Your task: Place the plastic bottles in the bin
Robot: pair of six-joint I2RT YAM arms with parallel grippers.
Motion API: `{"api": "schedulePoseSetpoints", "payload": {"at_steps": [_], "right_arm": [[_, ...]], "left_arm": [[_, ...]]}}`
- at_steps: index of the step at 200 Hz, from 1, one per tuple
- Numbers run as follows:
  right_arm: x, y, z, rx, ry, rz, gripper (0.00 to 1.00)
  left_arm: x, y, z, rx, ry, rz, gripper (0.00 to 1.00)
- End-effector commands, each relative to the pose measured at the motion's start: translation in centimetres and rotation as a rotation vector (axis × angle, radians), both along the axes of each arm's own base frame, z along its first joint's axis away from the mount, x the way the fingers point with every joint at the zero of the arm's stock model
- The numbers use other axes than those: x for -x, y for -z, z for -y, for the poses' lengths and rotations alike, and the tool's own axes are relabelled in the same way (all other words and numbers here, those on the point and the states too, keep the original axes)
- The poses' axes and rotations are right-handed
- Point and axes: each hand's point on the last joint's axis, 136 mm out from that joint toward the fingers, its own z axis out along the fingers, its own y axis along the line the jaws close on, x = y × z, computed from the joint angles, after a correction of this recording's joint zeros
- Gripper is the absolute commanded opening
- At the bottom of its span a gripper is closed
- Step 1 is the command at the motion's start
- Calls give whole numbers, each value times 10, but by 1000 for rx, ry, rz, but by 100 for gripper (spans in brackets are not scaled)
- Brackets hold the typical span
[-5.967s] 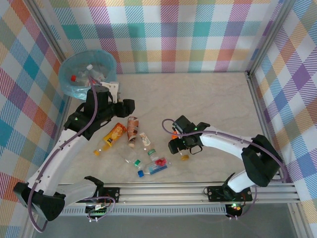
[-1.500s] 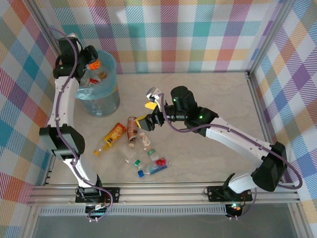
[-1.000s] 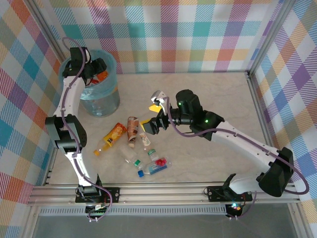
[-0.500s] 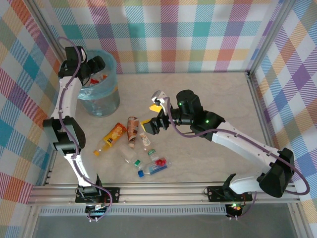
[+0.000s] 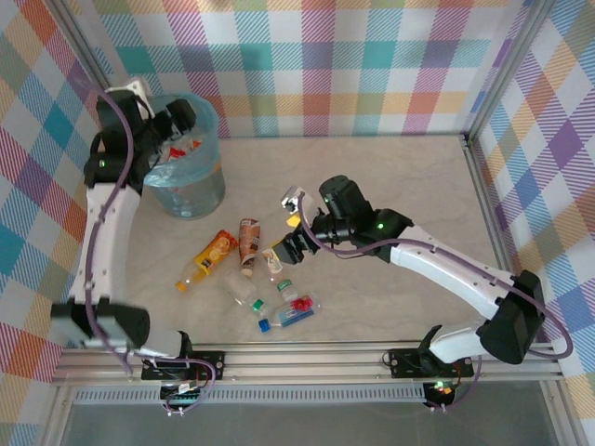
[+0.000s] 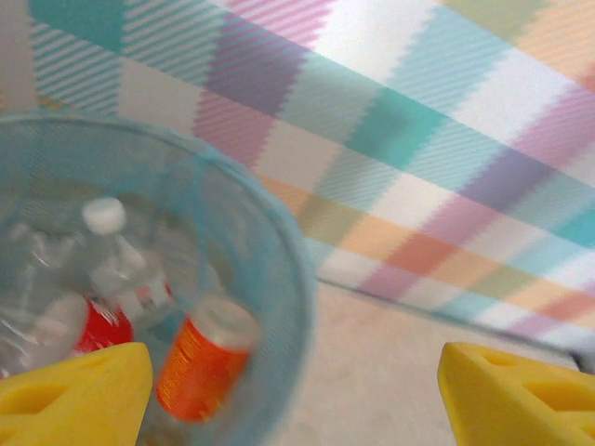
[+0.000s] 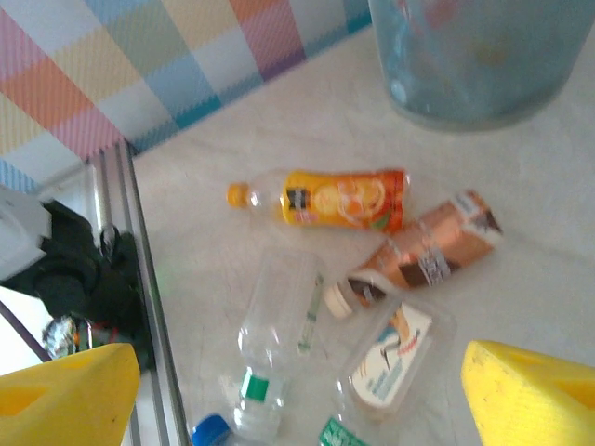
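Note:
The bin (image 5: 191, 172), lined with a light blue bag, stands at the far left and holds several plastic bottles. My left gripper (image 5: 173, 128) hangs open over its rim. In the left wrist view the open gripper (image 6: 297, 400) looks down on the bin (image 6: 279, 279), with an orange-labelled bottle (image 6: 200, 367), a red-labelled one (image 6: 88, 330) and a white-capped one (image 6: 116, 255) inside. My right gripper (image 5: 288, 232) hovers open over the loose bottles on the table. Below that gripper (image 7: 297, 400) lie an orange bottle (image 7: 335, 198), a brown one (image 7: 423, 255), a white-labelled one (image 7: 390, 358) and a clear one (image 7: 279, 344).
More bottles lie nearer the front: a clear one (image 5: 249, 295) and a red-and-blue one (image 5: 290, 314). The metal frame rail (image 7: 139, 269) runs along the table's near edge. Checked walls enclose the table, and bare tabletop (image 5: 390, 186) stretches to the right.
My left gripper has let go of the orange-labelled bottle, which now sits in the bin, and the arm has swung outward. My right gripper has risen above the bottle cluster.

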Motion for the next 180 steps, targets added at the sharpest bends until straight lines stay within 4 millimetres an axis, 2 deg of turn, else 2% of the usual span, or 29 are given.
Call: {"api": "schedulePoseSetpoints", "payload": {"at_steps": [1, 34, 62, 97, 124, 180], "right_arm": [[7, 45, 8, 152, 24, -79, 89], [3, 85, -2, 234, 64, -178, 91], [-2, 121, -16, 293, 85, -232, 91], [-13, 156, -23, 364, 148, -264, 93], [-18, 178, -24, 411, 177, -288, 96], [-20, 198, -34, 460, 177, -332, 96]], "left_arm": [[34, 8, 18, -53, 19, 21, 81], [80, 40, 40, -53, 40, -9, 81], [104, 71, 51, -39, 82, -54, 81], [122, 101, 53, -41, 110, -124, 81], [131, 117, 57, -37, 144, -147, 81], [143, 131, 53, -74, 152, -161, 82]]}}
